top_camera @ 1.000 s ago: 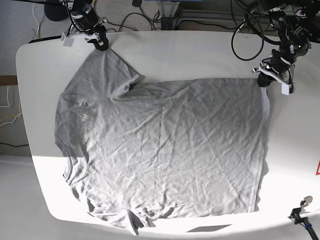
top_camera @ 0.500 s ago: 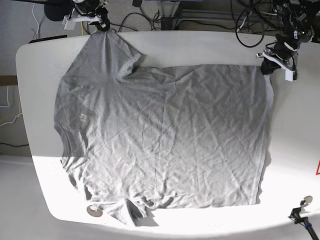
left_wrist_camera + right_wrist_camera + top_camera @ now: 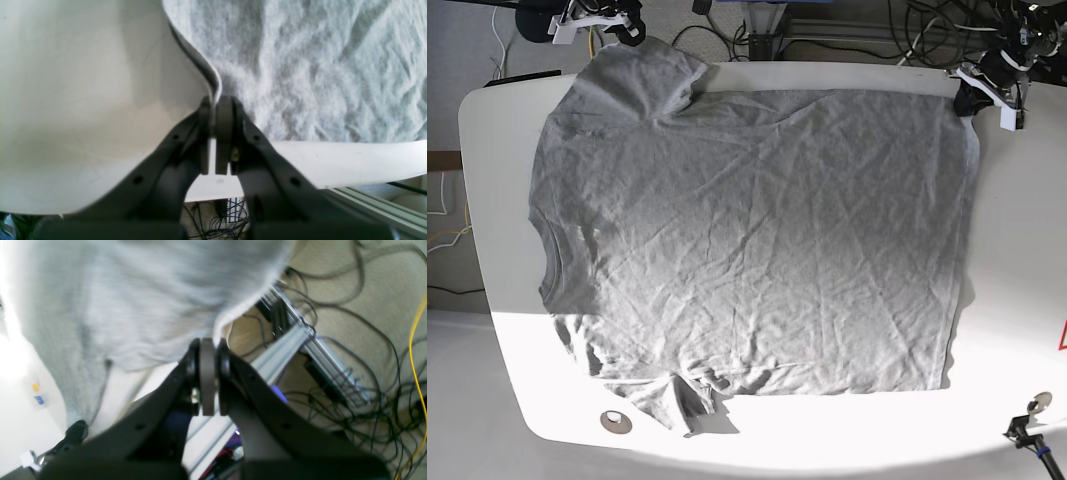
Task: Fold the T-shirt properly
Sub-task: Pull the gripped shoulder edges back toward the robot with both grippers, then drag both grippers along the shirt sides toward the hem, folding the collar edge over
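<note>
The heather-grey T-shirt (image 3: 747, 230) lies spread flat and wrinkled over the white table (image 3: 1017, 250), plain side up; no lettering shows. My left gripper (image 3: 970, 100) at the far right is shut on the shirt's hem corner; in the left wrist view (image 3: 213, 106) the cloth edge (image 3: 200, 63) runs into the closed jaws. My right gripper (image 3: 623, 32) at the far left is shut on the sleeve edge, beyond the table's back edge. In the right wrist view (image 3: 208, 346) the grey cloth (image 3: 133, 300) hangs from the closed jaws above the floor.
A small round mark (image 3: 614, 421) shows on the table near the shirt's lower left sleeve. Cables (image 3: 350, 323) and an aluminium frame rail (image 3: 300, 340) lie behind the table. A small clamp (image 3: 1027, 420) sits at the front right corner.
Both grippers have pulled the shirt toward the table's back edge. The whole shirt slid away from the front, and the near sleeve uncovered the round mark.
</note>
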`<control>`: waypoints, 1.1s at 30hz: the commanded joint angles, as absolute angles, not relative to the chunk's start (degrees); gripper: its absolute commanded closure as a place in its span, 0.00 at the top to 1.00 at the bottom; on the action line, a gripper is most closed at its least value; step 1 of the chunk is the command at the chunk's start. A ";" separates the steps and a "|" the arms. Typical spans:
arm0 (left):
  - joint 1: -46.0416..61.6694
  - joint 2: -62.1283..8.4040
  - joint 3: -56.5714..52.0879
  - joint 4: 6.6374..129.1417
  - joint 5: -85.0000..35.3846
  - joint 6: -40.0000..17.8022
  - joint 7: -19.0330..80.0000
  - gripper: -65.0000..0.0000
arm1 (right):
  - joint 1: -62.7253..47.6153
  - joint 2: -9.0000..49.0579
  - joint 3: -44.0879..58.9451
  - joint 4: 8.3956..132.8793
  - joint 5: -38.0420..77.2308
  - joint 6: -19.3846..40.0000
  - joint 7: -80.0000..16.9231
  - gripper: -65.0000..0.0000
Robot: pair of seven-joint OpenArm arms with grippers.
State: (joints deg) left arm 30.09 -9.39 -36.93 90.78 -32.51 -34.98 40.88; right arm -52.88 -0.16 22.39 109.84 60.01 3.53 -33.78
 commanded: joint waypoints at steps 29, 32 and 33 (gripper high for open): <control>10.77 -9.54 -36.62 102.90 -37.76 -34.42 60.97 0.00 | -40.66 8.57 22.81 113.71 77.14 5.67 -33.54 0.00; 7.87 -9.63 -36.70 100.79 -37.76 -34.42 62.37 0.00 | -38.46 8.66 22.81 113.63 77.05 5.67 -33.54 0.00; 6.99 -9.71 -36.70 99.82 -37.76 -34.33 62.64 0.00 | -37.76 8.66 22.81 113.63 76.88 5.67 -33.54 0.00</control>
State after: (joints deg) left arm 7.49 -8.84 -36.38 99.15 -37.04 -34.35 63.66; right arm -37.52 8.25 22.55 112.71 76.31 4.71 -33.98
